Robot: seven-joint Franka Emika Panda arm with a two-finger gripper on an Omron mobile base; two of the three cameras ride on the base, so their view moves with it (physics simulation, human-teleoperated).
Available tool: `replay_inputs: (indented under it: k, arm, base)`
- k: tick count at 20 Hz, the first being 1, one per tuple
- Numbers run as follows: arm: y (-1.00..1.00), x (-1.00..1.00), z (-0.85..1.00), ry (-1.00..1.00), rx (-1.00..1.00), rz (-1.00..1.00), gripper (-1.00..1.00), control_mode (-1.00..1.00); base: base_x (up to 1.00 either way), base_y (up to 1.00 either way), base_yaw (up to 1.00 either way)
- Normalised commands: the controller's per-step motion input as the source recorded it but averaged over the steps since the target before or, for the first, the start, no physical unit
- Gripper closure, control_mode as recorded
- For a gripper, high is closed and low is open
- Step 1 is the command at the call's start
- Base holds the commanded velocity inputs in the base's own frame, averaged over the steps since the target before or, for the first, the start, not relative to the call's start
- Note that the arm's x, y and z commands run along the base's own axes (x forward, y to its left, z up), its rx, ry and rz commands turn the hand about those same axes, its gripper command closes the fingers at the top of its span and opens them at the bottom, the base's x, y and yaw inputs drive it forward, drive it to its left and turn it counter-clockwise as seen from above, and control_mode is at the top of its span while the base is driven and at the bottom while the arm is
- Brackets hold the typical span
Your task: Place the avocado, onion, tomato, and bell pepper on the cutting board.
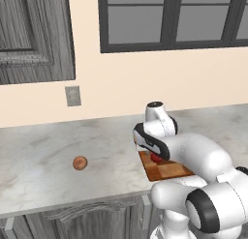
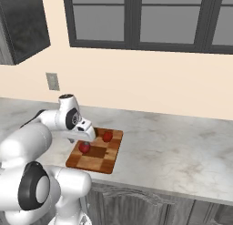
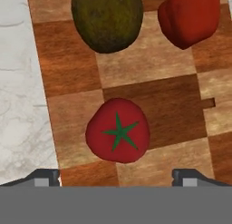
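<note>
Claw: your gripper point(image 3: 116, 175) hangs over the cutting board point(image 3: 163, 105), fingers spread wide, pinching nothing; the tomato point(image 3: 118, 130) sits between and just past the tips.
Board load: in your hand view, the avocado point(image 3: 106, 19) is at 12 o'clock of the tomato and the bell pepper point(image 3: 190, 19) at 1 o'clock, all apart.
Board edges: the board's long edge meets bare counter point(image 3: 18, 82) at 9 o'clock.
Onion: you'll see the onion point(image 1: 80, 162) alone on the marble, well apart from the board, at its 9 o'clock in the left base view.
Open room: wide bare counter surrounds the onion.
</note>
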Motion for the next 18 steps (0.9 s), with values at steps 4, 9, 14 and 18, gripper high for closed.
replay_inputs:
  k: [4, 9, 14, 18]
  arm:
    - [0.32, -0.18, 0.08, 0.02, -0.01, 0.00, -1.00, -1.00]
    - [0.36, -0.13, 0.02, 0.00, -0.01, 0.00, -1.00, -1.00]
    - [0.50, -0.02, 0.00, -0.01, 0.00, 0.04, -1.00, -1.00]
    - [0.42, 0.00, 0.00, -0.06, 0.00, 0.08, -1.00, -1.00]
  base:
    - [0.00, 0.00, 0.00]
    - [0.00, 0.00, 0.00]
    - [0.00, 0.00, 0.00]
    - [0.00, 0.00, 0.00]
